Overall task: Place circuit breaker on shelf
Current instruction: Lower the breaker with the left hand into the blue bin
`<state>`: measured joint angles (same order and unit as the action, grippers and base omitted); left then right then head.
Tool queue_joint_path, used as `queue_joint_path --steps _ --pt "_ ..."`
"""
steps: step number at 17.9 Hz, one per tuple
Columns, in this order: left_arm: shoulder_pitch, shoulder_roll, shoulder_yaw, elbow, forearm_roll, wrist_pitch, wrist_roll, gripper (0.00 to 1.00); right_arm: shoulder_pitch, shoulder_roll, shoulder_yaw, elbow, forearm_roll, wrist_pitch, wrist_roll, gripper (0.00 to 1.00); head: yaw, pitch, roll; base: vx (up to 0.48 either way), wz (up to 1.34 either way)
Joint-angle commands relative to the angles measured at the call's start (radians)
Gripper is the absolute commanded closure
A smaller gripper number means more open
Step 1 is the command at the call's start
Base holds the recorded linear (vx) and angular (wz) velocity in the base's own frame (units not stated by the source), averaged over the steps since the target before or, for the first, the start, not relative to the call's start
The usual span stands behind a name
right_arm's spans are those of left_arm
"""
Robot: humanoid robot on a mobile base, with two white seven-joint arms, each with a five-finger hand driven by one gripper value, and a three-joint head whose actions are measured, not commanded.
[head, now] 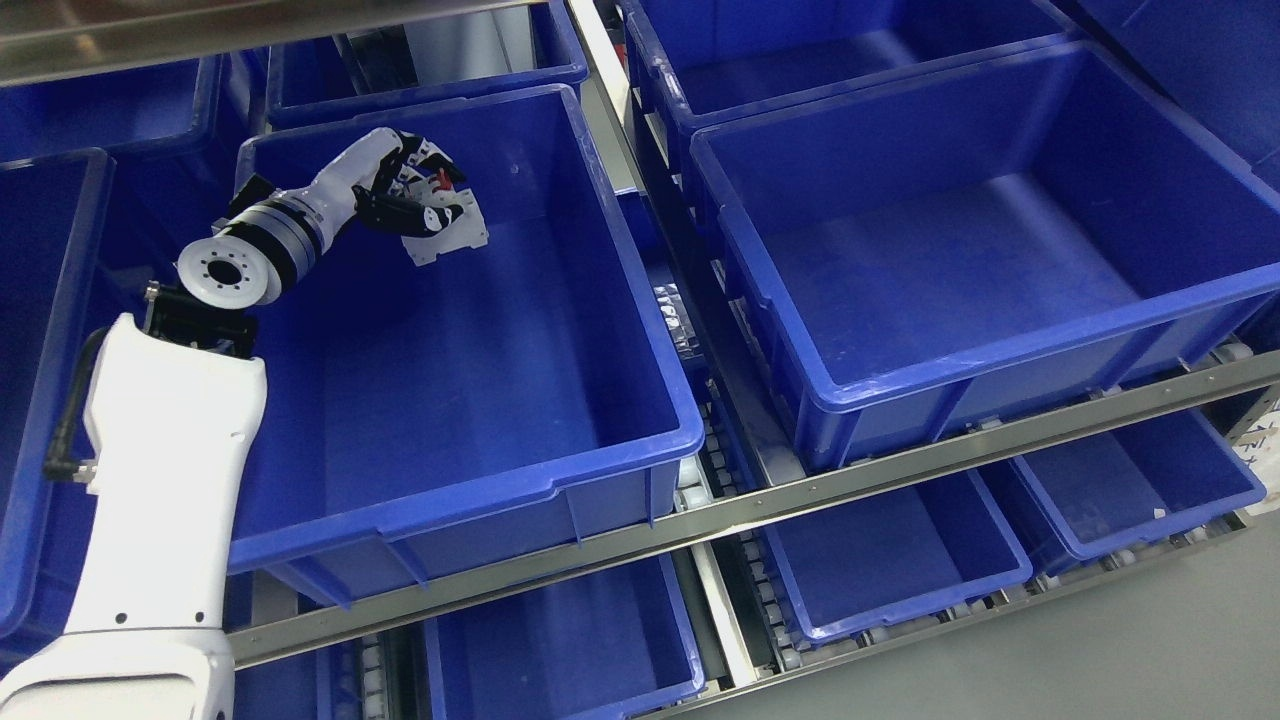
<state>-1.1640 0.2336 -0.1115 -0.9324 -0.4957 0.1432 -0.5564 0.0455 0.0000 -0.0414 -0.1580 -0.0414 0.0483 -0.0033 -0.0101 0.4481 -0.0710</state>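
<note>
up on the shelf [900, 470], the left arm [160, 500] comes in from the lower left and reaches over the near left rim of a big blue bin [640, 330]. its left hand [405, 190] is inside that bin, toward the far left corner, with the fingers [395, 212] curled tight around a white circuit breaker [450, 228]. the breaker is tilted, its lower edge pointing down into the bin, and it shows a small red part near the top. whether it touches the bin floor cannot be told; it looks held just above it. the rest of the bin floor is bare blue plastic. to the right, across a metal divider, sits a second blue bin [1000, 330] of about the same kind, and more blue bins [890, 560] sit on the level below, behind the steel front rail. further bins line the back row too. the right arm does not show anywhere.
</note>
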Motion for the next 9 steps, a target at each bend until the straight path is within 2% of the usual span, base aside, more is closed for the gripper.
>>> queue_joint_path --steps 1,4,9 --pt "-0.032 -0.017 -0.102 0.214 -0.044 0.001 0.001 0.92 0.001 -0.017 -0.001 0.000 0.000 -0.001 0.000 0.00 0.0000 0.000 0.000 -0.011 0.00" --pt "-0.055 -0.054 -0.114 0.270 -0.044 0.000 0.009 0.88 -0.001 -0.017 0.000 0.000 0.000 -0.001 0.000 0.00 0.0000 0.000 0.000 -0.004 0.00" --pt "-0.068 -0.045 -0.114 0.273 -0.044 0.001 0.062 0.61 -0.001 -0.017 0.000 0.000 0.000 -0.001 0.000 0.00 0.0000 0.000 0.000 0.000 0.00"
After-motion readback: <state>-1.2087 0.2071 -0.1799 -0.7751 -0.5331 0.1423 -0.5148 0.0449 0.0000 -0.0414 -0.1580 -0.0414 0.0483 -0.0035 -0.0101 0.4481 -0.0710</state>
